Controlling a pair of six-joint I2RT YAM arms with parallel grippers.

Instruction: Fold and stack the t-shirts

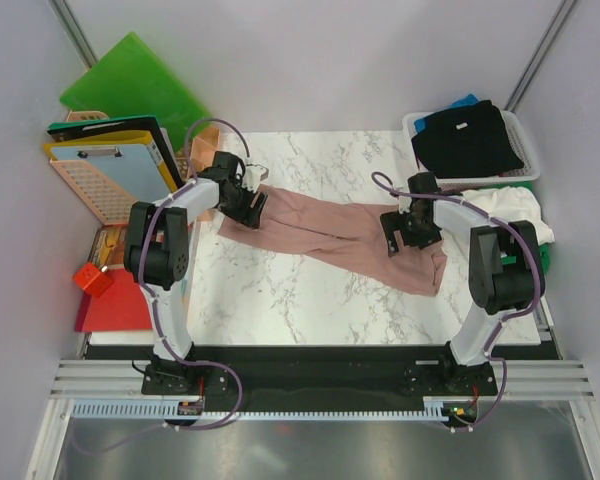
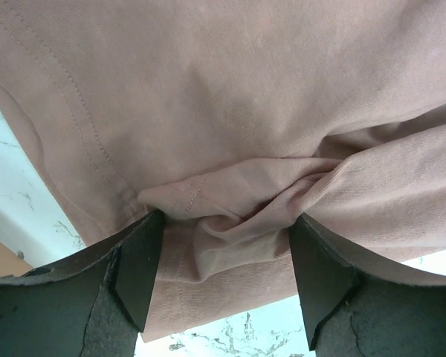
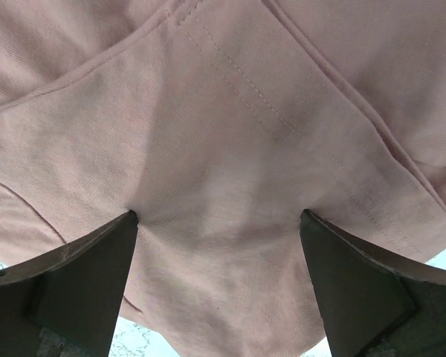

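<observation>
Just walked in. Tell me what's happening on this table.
Two robot arms are working on a dusty pink cloth t-shirt that lies stretched in a loose band across the white marble table. The left gripper is at its left end, open, with a bunched fold between its fingers. The right gripper is at the right end, wide open, tips down on flat cloth. Neither has closed on it. A black t-shirt lies in the white plastic basket at the far right.
</observation>
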